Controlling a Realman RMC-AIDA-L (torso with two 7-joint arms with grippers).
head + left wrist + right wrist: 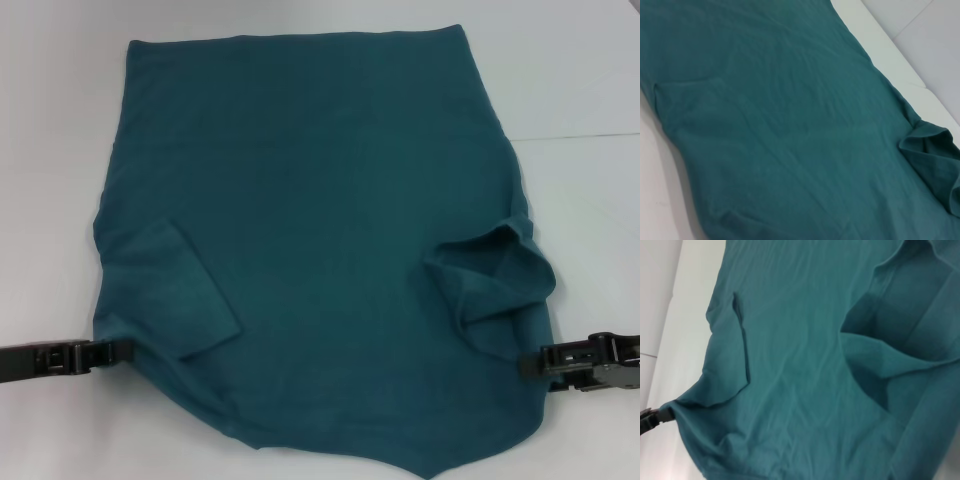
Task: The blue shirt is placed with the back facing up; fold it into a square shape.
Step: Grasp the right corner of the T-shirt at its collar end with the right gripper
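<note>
The blue shirt (pixel 320 230) lies spread on the white table (pixel 50 150), plain side up, and no lettering shows. Both short sleeves are folded inward: one (pixel 175 290) lies flat on the left, the other (pixel 495 275) is bunched on the right. My left gripper (pixel 125 352) is at the shirt's left edge near the front, shut on the fabric. In the right wrist view that edge is drawn to a point at the left gripper (pixel 657 417). My right gripper (pixel 530 365) is shut on the right edge. The shirt fills the left wrist view (pixel 790 125) and the right wrist view (pixel 805 365).
White table surface shows to the left, right and behind the shirt. A seam line (pixel 585 134) crosses the table at the right. The shirt's near hem runs to the front of the head view.
</note>
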